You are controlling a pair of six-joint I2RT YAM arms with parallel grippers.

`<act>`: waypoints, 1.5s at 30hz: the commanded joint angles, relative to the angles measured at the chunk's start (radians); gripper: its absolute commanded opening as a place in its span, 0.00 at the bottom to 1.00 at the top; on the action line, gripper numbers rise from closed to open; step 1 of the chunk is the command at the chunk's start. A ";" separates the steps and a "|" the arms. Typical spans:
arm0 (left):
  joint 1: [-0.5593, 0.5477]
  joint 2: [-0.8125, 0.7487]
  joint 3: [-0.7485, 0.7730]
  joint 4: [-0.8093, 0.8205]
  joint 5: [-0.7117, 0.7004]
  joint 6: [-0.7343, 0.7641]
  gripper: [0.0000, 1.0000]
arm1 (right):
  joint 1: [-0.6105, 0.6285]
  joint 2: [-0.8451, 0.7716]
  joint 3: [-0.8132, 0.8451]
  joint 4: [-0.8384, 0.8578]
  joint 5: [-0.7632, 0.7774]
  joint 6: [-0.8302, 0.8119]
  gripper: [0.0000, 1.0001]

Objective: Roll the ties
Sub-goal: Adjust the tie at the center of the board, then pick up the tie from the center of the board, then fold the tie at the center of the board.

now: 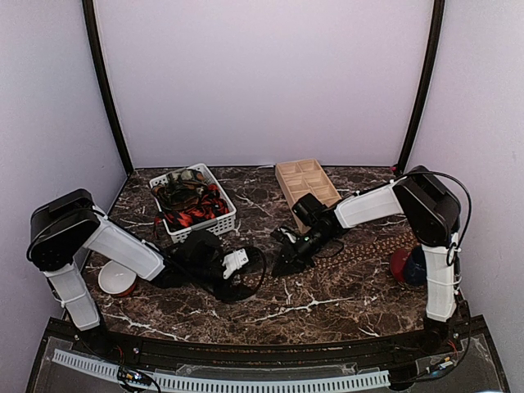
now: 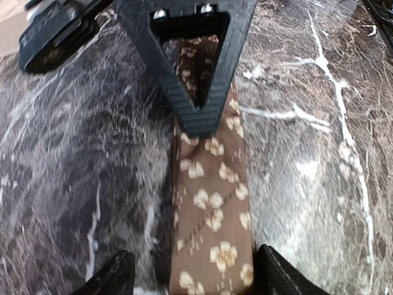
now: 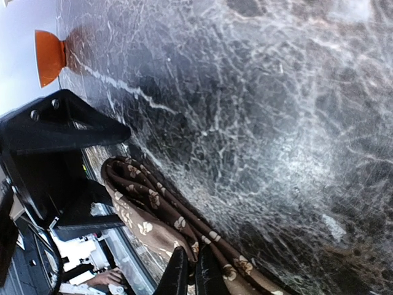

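A brown tie with tan flowers lies flat on the marble, running away from my left wrist camera. My left gripper is open, one fingertip on each side of the tie's strip, with a gap on the left side. My right gripper is shut on a folded loop of the same brown tie, low over the table. In the top view the two grippers meet at mid-table, left gripper facing right gripper, and the brown tie trails off to the right. Other ties, red-and-black and dark, fill a white basket.
The white basket stands at back left, a wooden compartment tray at back centre. A white bowl sits by the left arm. A red and blue object rests beside the right arm's base. An orange object shows far off.
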 commanded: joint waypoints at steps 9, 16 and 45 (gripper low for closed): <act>0.003 -0.085 -0.133 0.065 0.023 -0.133 0.67 | 0.012 0.038 0.008 -0.064 0.075 -0.059 0.03; -0.008 -0.042 -0.087 0.077 0.044 -0.095 0.62 | 0.012 0.050 0.010 -0.092 0.103 -0.070 0.03; -0.041 0.183 0.142 0.149 0.081 -0.209 0.36 | 0.008 0.033 0.012 -0.090 0.100 -0.061 0.05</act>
